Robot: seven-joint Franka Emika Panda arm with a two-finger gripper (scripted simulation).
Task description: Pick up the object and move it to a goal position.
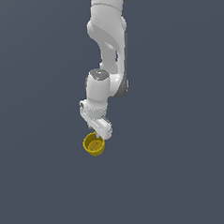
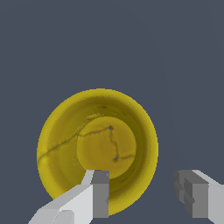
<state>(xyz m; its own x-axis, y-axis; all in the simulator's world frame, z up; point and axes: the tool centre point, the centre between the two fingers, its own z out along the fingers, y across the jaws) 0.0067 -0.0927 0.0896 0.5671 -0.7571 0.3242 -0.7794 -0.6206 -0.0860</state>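
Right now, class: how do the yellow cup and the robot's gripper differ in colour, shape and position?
The yellow cup is yellow; the gripper is white with grey fingers. The cup is round and hollow; the fingers are blocky. One finger is over the cup's hollow, the other outside its rim.

Plain dark grey-blue surface [image 1: 183,175] across the whole exterior view, left to right, near to far. Uniform, unmarked. Same flat surface in wrist view.
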